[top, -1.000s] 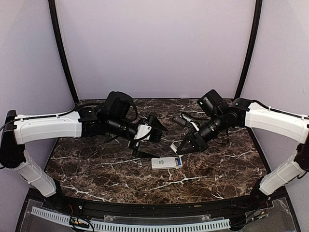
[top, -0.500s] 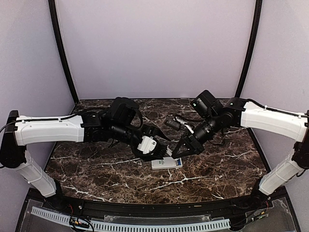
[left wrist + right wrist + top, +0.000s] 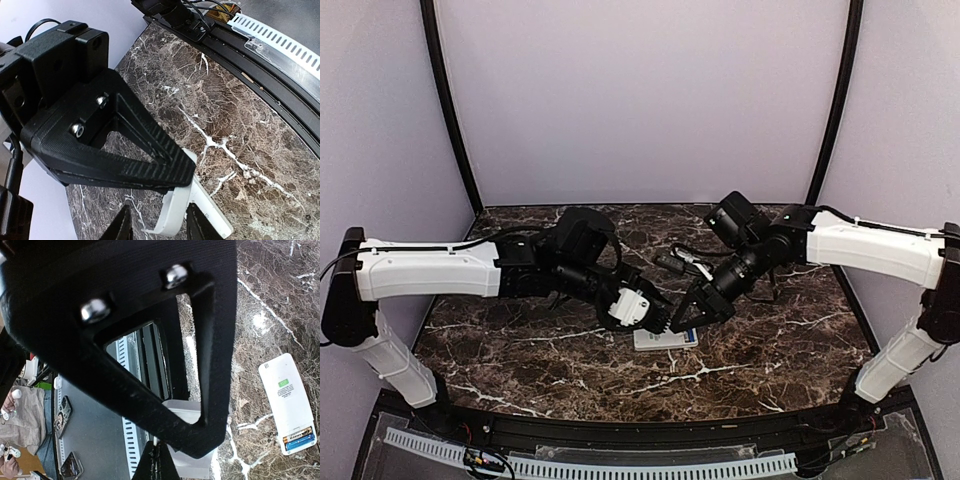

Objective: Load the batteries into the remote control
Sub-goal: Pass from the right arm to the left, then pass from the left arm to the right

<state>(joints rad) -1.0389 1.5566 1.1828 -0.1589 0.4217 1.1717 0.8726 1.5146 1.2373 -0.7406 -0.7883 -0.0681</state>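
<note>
Part of the remote control (image 3: 667,341) lies hidden beneath the left gripper (image 3: 656,322)

The top external camera sits high behind the 2 arm bases and looks down and forward from well back, so the remote control (image 3: 665,338) lies just below centre. The left wrist camera hangs right over the remote control (image 3: 172,217), aimed past it toward the slotted white rail (image 3: 280,42). The right wrist camera stands farther off, with the remote control (image 3: 287,402) at its right edge. All 3 views share the remote control.
</note>
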